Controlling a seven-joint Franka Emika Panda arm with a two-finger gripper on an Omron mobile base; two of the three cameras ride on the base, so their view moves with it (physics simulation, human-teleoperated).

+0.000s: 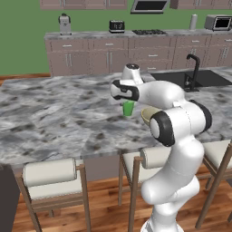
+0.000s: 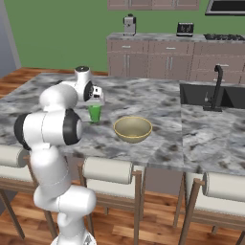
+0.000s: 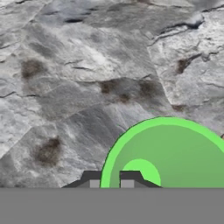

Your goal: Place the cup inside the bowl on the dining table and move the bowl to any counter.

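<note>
Green wall, wood floor, cushioned stools, black sink and toaster.

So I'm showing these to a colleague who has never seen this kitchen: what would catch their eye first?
The bright green cup stands out on the grey marble dining table, directly under the white arm's gripper; in the hand view one of the fingers sits inside its rim. Just beside it, apart, sits the wide tan bowl, empty, near the table edge above the stools.
</note>
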